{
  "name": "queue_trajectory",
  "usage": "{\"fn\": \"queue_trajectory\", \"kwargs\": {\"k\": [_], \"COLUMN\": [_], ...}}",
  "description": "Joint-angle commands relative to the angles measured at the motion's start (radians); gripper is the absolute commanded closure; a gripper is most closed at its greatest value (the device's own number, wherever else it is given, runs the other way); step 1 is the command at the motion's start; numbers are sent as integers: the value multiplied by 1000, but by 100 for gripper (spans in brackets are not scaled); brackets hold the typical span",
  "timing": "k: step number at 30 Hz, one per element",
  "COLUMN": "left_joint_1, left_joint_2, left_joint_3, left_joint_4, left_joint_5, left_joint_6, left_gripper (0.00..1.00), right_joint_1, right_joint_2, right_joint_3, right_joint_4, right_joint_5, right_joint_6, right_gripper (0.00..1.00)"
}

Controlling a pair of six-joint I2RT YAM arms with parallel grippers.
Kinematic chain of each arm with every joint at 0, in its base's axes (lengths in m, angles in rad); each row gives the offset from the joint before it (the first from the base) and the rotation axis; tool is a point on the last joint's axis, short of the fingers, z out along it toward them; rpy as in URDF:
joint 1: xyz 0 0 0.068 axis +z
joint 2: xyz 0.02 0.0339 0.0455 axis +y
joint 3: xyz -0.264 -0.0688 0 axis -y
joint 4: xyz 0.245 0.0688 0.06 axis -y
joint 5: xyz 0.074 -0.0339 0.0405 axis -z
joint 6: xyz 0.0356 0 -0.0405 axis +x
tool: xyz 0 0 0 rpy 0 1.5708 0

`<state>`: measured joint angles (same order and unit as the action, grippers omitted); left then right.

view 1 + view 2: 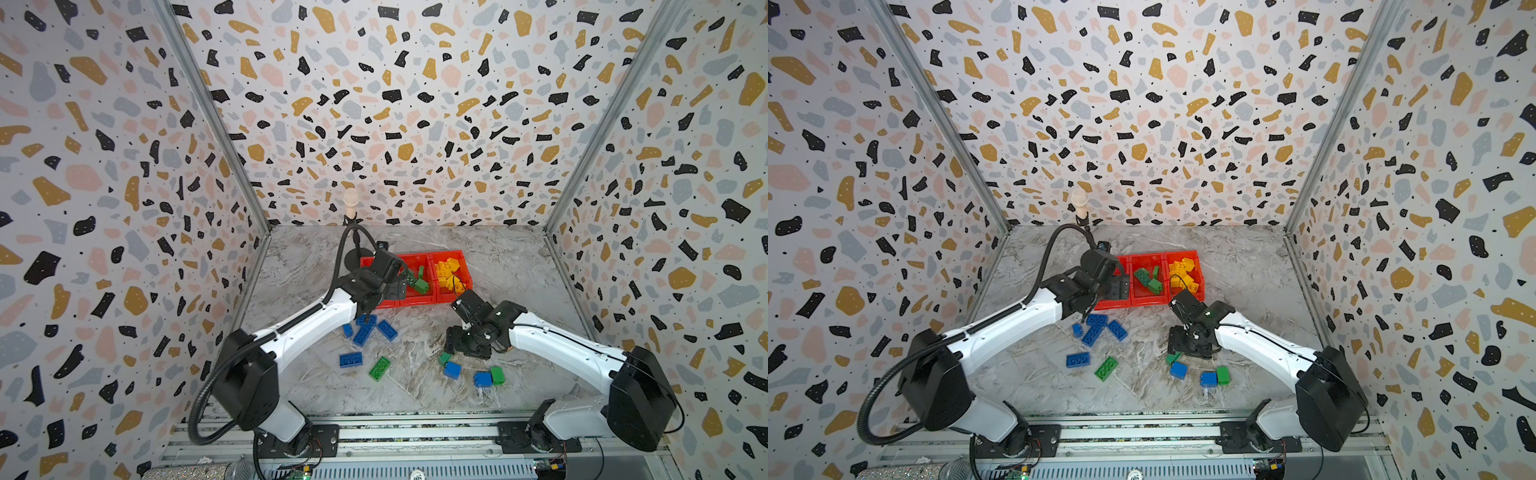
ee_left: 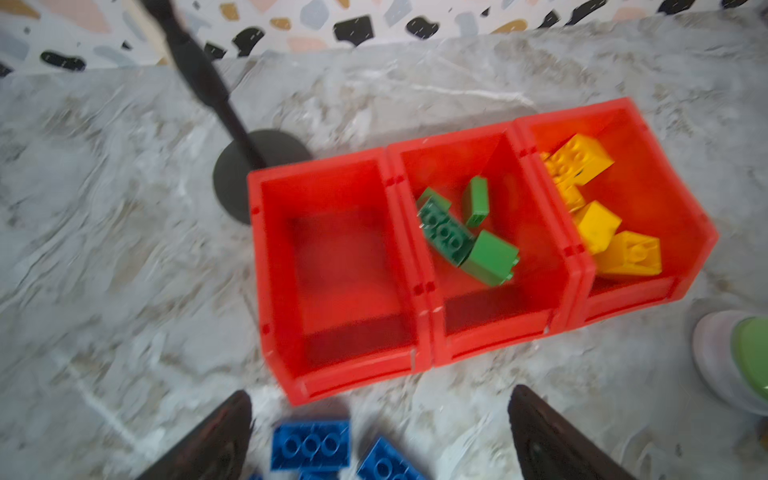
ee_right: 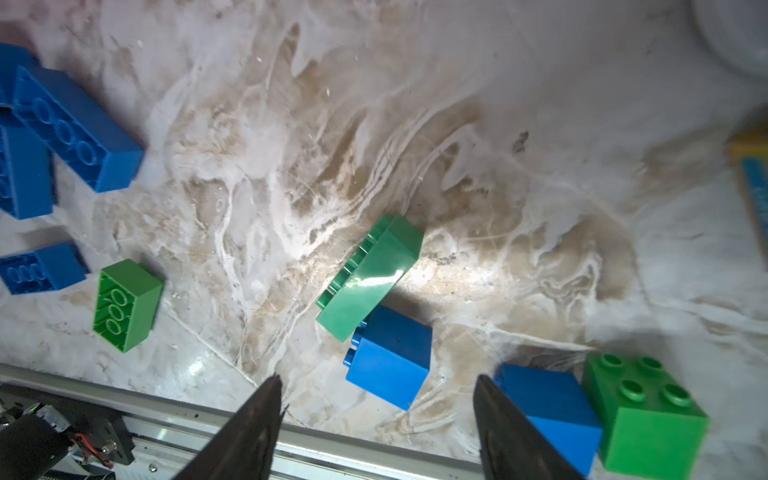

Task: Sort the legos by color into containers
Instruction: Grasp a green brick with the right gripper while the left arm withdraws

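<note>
Left tool point(image 2: 380, 392): fingers spread wide, nothing between them, poised over blue legos point(image 1: 365, 330) lying on table point(image 1: 498, 266), just in front of containers point(image 2: 353, 374). Containers stood in row toward table's back edge; middle one held green legos point(image 2: 465, 232), right one yellow legos point(image 2: 598, 208). Right tool point(image 3: 376, 382): fingers apart, gripping nothing, above blue square lego point(image 3: 388, 357) touching tilted green lego point(image 3: 370, 278), toward table's front edge.

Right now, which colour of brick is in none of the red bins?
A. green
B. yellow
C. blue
C: one bin holds green bricks, another yellow bricks, the third bin is bare, and the blue bricks all lie on the table.
</note>
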<state>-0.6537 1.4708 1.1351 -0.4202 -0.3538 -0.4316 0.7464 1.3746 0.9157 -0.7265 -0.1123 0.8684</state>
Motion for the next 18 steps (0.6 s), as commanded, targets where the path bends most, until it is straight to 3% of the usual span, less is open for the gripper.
{"fn": "queue_trajectory", "kwargs": {"k": [1,6,13,18], "left_joint_1": [33,56,65,68], "left_joint_2": [-78,-181,-226,-262], "left_joint_3": [-132,-259,-323,-376], "left_joint_4": [39,34,30,39], "left_joint_5": [-23,1,51,65], "left_joint_6": [-7,-27,-38,-39], "left_gripper": [2,2,2,2], "right_joint_1": [4,5,5,12], "right_joint_2": [10,81,199,268], "right_joint_3": [-19,-34,-4,50], "right_joint_4": [80,152,196,171], "right_joint_5": [-23,-49,-38,-15], "right_joint_6": [75,121,181,203], "right_gripper": [31,37,46,66]}}
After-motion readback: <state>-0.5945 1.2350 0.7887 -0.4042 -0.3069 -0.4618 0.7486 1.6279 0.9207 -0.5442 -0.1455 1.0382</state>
